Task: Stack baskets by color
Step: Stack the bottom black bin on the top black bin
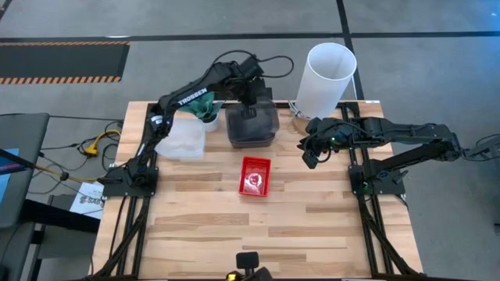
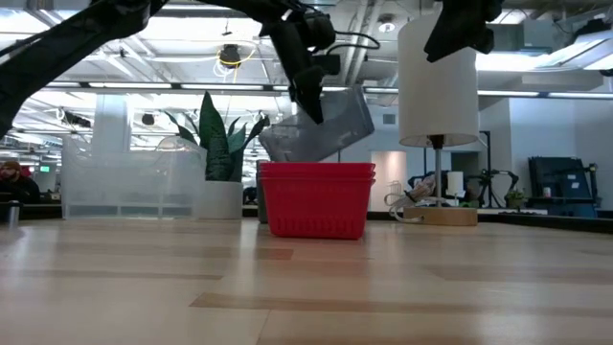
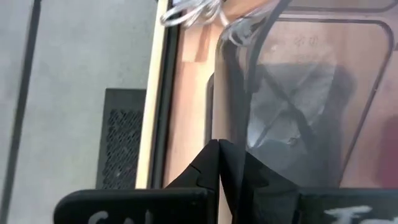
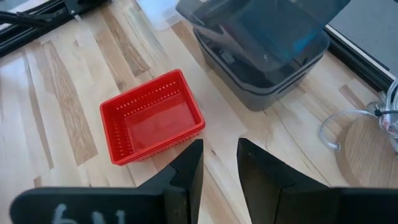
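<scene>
My left gripper (image 1: 251, 104) is shut on a dark smoky grey basket (image 2: 330, 129), which hangs tilted over another grey basket (image 4: 273, 78) standing on the table at the far middle. A red mesh basket (image 1: 255, 176) rests on its base at the table's centre. Clear whitish baskets (image 1: 183, 136) stand at the far left. My right gripper (image 1: 308, 152) hovers open above the table's right side, with nothing between its fingers (image 4: 186, 165). My left gripper pinches the grey basket's wall (image 3: 231, 106) at its far rim, one finger inside the basket and one outside. The fingers come slanting down from the far side. The basket hangs tilted below them, lifted off the grey basket underneath.
A tall white cylinder (image 1: 328, 76) stands on a wooden disc at the far right. A small pot with a green plant (image 2: 218, 153) is at the far left, beside the clear baskets. Bare wooden tabletop (image 1: 258, 234) stretches across the near half.
</scene>
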You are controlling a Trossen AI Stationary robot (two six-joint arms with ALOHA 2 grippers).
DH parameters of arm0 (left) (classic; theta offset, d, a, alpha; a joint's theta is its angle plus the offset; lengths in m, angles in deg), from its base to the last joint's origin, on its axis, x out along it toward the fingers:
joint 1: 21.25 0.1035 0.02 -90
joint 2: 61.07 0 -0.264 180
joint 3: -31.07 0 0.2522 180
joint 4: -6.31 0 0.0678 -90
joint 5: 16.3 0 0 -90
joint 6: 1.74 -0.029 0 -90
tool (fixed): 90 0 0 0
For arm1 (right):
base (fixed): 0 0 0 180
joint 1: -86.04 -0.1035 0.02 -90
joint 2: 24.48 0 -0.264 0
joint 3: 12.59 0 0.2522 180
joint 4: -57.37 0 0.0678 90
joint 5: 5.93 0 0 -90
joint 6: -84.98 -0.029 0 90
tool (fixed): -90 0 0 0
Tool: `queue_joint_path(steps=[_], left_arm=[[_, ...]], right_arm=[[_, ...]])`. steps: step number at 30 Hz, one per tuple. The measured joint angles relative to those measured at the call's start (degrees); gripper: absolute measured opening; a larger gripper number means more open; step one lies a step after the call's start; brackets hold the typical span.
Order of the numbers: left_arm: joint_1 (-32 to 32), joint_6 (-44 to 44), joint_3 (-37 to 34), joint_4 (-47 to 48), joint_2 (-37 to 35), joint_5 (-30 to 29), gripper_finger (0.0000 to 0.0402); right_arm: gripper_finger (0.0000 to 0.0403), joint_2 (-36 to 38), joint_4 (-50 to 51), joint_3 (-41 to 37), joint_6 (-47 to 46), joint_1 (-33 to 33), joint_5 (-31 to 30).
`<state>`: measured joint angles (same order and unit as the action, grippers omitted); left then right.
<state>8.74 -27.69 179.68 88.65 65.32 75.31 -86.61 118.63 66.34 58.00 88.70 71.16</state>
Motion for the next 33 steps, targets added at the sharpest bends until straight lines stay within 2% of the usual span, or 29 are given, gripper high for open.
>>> queue_joint_path(steps=[3, 6, 10, 14, 25, 33], left_arm=[[-0.04, 0.24, 0.05, 0.23, -1.07, 0.99, 0.0], [-0.03, 0.29, 0.15, 3.33, -1.33, -2.34, 0.0], [0.36, 0.82, 0.11, 7.87, -1.18, -1.1, 0.0], [0.2, 0.91, 0.11, 8.35, -1.09, -4.68, 0.0], [0.63, 0.39, 0.15, 12.41, 1.2, -6.69, 0.0], [0.8, -1.53, -2.93, 13.0, 1.27, -7.64, 0.0]], right_arm=[[0.0118, 0.0, -0.04, 0.0, 0.0, 0.0, 0.0], [0.0118, 0.0, -0.2, 0.0, 0.0, 0.0, 0.0], [0.0118, 0.0, -0.52, 0.0, 0.0, 0.0, 0.0], [0.0118, 0.0, -0.63, 0.0, 0.0, 0.0, 0.0], [0.0118, -0.02, -1.66, 0.0, -1.08, 0.0, 0.58], [0.0118, -0.02, -1.66, 0.0, -1.16, 0.0, 0.85]])
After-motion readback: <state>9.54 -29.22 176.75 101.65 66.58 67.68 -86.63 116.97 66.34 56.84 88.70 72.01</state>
